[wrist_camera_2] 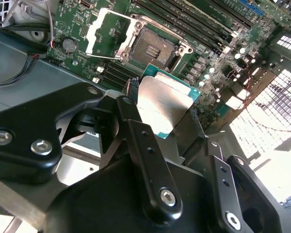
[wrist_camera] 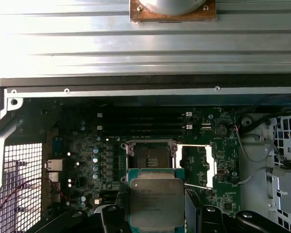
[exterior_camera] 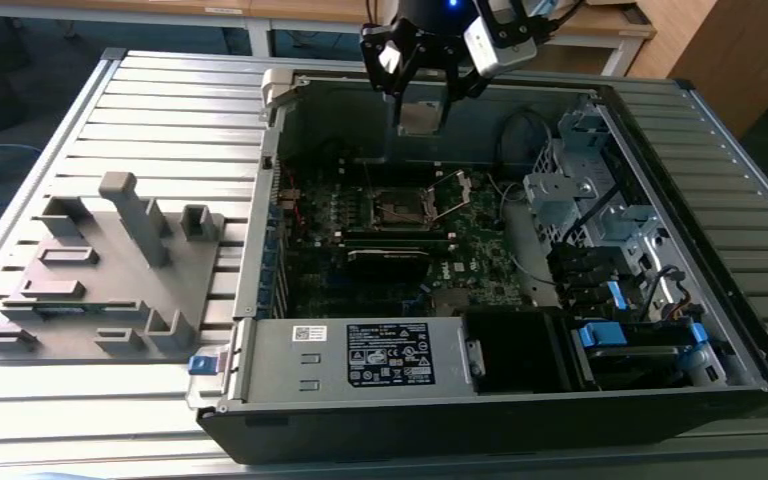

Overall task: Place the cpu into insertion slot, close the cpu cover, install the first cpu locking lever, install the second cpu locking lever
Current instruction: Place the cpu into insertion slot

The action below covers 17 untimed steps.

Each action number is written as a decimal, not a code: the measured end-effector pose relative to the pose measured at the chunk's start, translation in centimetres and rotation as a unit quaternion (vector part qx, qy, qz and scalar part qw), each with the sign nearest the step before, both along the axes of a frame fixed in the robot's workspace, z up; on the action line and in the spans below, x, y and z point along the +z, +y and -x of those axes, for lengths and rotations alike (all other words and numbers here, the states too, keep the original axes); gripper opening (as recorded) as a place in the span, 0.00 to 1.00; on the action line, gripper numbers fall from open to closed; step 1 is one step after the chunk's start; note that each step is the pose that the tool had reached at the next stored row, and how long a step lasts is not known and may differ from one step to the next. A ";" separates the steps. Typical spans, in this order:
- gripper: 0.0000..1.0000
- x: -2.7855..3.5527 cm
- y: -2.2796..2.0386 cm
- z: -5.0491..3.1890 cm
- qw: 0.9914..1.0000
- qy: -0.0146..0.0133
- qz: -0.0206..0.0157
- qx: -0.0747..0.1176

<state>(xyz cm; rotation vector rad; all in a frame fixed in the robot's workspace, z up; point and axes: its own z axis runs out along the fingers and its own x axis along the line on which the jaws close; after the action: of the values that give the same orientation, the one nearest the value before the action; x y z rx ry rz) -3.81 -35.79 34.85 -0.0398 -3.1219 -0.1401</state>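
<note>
CPU (exterior_camera: 420, 119) is seen gripped in the pincer (exterior_camera: 419, 112), whose black fingers are closed on two opposite edges of the chip, and it is held in the air above the open computer case (exterior_camera: 267, 200), well clear of the circuit board (exterior_camera: 480, 240). In the exterior view the chip is carried near the case's far wall, with the dull silver top turned towards the camera. In the second wrist view the metal top and the green edge of the CPU (wrist_camera_2: 162, 104) are shown between the fingers (wrist_camera_2: 131, 104), tilted against the board behind. Now over to the insertion slot (wrist_camera: 150, 157): it is found bare in the first wrist view, its dark contact field exposed inside the silvery rim, and it is seen just past the edge of the held chip. The CPU cover (wrist_camera: 196, 162) is swung open, laid off to one side of the slot, so that green board is seen through its square cut-out. Long black memory slots (wrist_camera: 136, 124) are lined up beyond the socket. The case is laid on its side on the slatted metal worktop (exterior_camera: 157, 110), and a grey moulded fixture (exterior_camera: 104, 270) is set beside it, towards the exterior view's left.
</note>
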 end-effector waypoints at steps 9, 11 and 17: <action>0.54 -0.19 0.00 0.00 1.000 0.000 0.000 0.000; 0.54 -0.27 0.00 0.00 1.000 0.000 0.000 0.000; 0.54 -0.74 0.00 0.00 1.000 0.000 0.000 0.000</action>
<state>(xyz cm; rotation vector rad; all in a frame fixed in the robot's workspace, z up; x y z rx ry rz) -3.81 -35.79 34.11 -0.0399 -3.1218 -0.1398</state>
